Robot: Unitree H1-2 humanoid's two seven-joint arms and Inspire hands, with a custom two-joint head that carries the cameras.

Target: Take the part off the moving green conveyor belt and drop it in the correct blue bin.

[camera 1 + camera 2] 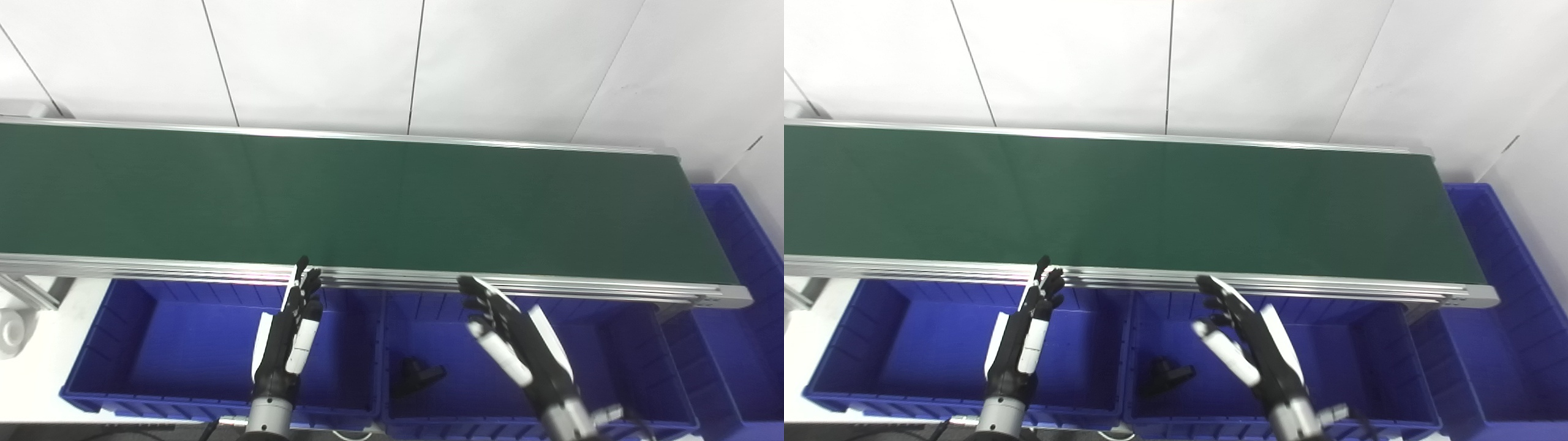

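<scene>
Left eye view: green conveyor belt (367, 202) runs left to right across the frame, aluminium rail (392, 278) along its near edge, white panelled wall (392, 61) behind. Belt surface carries nothing in view. Three blue bins: left bin (122, 392) and middle bin (637, 367) sit side by side below the near rail, end bin (747, 275) stands past the belt's right end. Black part (419, 375) lies on the floor of the middle bin, near its left wall. Left hand (288, 337) is raised over the left bin, fingers straight and loosely apart, tips reaching up to the rail, holding nothing. Right hand (511, 340) is over the middle bin, up and right of the part, clear of it, fingers spread, empty; slight motion blur on it.

Right eye view: same layout, everything sits a bit further left in frame. Part (1167, 375) on the middle bin (1372, 361) floor, close to the divider with the left bin (863, 386). Left hand (1026, 334) fingers extended, slightly parted, tips at the rail (1151, 277). Right hand (1252, 343) splayed, nothing in it, not touching the part. End bin (1500, 269) visible past the end of the belt (1127, 202).
</scene>
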